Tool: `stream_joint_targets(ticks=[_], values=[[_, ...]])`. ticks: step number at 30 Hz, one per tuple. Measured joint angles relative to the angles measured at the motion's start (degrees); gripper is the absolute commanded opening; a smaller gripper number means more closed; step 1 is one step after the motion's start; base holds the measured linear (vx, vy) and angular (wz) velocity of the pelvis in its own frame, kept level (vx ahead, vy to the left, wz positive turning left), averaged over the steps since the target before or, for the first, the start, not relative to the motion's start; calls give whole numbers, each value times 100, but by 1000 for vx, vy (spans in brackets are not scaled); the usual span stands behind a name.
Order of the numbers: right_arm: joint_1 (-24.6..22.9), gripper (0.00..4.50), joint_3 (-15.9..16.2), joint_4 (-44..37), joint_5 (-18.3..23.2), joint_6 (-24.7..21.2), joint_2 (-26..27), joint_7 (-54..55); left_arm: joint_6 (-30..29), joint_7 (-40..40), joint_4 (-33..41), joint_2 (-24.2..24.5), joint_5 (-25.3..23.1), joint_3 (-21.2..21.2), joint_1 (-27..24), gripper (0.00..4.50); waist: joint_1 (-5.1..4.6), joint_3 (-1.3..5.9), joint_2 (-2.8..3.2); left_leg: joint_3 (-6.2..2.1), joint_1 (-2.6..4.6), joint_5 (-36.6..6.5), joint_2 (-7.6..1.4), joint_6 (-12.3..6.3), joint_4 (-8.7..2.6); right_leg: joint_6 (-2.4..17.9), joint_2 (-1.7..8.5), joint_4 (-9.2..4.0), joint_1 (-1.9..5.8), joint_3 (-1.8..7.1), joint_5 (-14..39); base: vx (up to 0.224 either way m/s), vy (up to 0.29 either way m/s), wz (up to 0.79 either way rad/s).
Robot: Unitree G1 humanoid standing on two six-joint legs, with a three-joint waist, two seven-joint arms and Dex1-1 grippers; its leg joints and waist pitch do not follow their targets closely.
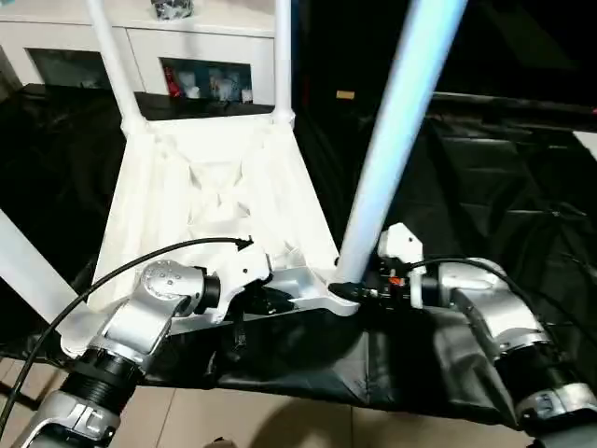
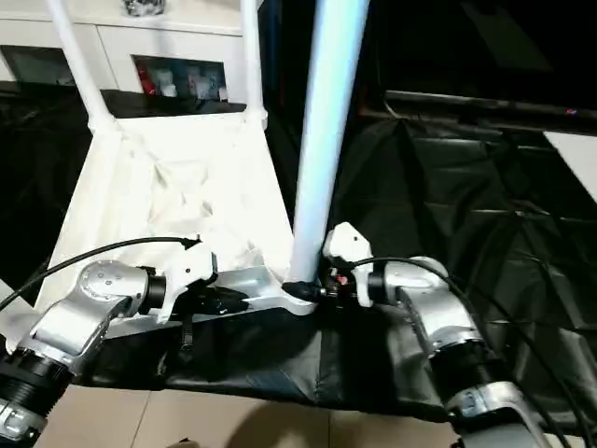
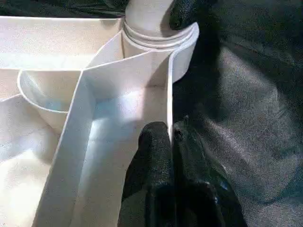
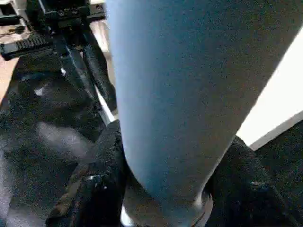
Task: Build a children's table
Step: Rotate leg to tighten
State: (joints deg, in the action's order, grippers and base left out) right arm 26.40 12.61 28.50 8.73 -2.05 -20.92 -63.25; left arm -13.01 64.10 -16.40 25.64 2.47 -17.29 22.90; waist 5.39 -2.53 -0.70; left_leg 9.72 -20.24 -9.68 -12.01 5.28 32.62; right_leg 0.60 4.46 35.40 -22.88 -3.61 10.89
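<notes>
No text, label, brand or number can be read anywhere; the items behind the cabinet [image 1: 187,56] glass may carry print, but it is too blurred to tell.

The upturned tabletop [image 2: 177,201] lies on black sheeting [image 2: 448,215], two far legs [image 2: 250,56] standing up. The right gripper [image 2: 303,289] meets the near leg [image 2: 322,140] at its corner socket; the left gripper [image 2: 233,299] sits at the tabletop's near edge

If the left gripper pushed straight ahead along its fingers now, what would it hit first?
Most likely the leg seated in the near corner socket. The left gripper is shut on the tabletop's side wall, which runs straight to that socket; the right gripper's finger sits there too.
</notes>
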Motion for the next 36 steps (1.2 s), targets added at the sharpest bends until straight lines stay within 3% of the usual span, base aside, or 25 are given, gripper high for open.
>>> stream_joint_targets(ticks=[5,8,12,16,17,19,22,24,27,36], values=[[-24,198,-98,150,-130,28,378,840,-329,-415,-11,-218,-22,133,10,0,-46,15,-55,-3,21,1,0,2,1,-14,0,-7,4,-1,6,0,0,0],[-228,197,-369,61,-248,-140,939,2022,-631,-961,-5,-526,-200,189,55,0,-55,34,-75,-5,35,1,3,3,2,-17,0,-14,6,4,5,0,0,0],[-186,197,-640,70,-540,-495,1587,3737,-939,-1750,-139,-1051,-433,209,201,0,-68,48,-66,-12,40,2,9,4,4,-19,4,-40,5,7,6,0,0,0],[-93,197,-656,180,-683,-498,1805,4326,-983,-1998,-197,-1208,-499,217,218,0,-68,68,-39,-12,43,1,14,3,4,-21,9,-43,4,15,6,0,0,0],[-91,197,-656,209,-685,-442,1805,4326,-981,-1997,-195,-1207,-500,212,219,0,-66,68,-38,-12,43,1,14,3,4,-22,9,-44,4,14,6,0,0,0],[-91,252,-662,240,-661,-353,1805,4263,-926,-1919,-193,-1151,-501,169,226,0,-71,68,-38,-12,40,1,13,3,1,-25,8,-43,-1,14,4,0,0,0],[-100,269,-664,235,-658,-274,1775,3895,-797,-1644,-192,-968,-460,162,235,0,-107,65,-57,-14,32,0,8,5,-6,-41,3,-43,-10,7,-12,0,0,0],[-100,310,-647,201,-644,-272,1711,3627,-731,-1445,-190,-845,-439,160,250,0,-120,66,-58,-10,32,-1,8,6,-23,-36,0,-41,-17,6,-19,0,0,0],[-94,310,-481,204,-603,-207,1497,3118,-560,-1069,-194,-580,-339,160,251,0,-122,61,-59,-10,25,-2,4,8,-41,-30,-9,-40,-23,-8,-22,0,0,0],[314,310,-130,879,-455,281,712,733,-47,219,-432,62,-95,90,367,0,48,42,-51,-8,13,-6,4,13,-20,3,-1,-44,-27,1,-36,0,0,0]])
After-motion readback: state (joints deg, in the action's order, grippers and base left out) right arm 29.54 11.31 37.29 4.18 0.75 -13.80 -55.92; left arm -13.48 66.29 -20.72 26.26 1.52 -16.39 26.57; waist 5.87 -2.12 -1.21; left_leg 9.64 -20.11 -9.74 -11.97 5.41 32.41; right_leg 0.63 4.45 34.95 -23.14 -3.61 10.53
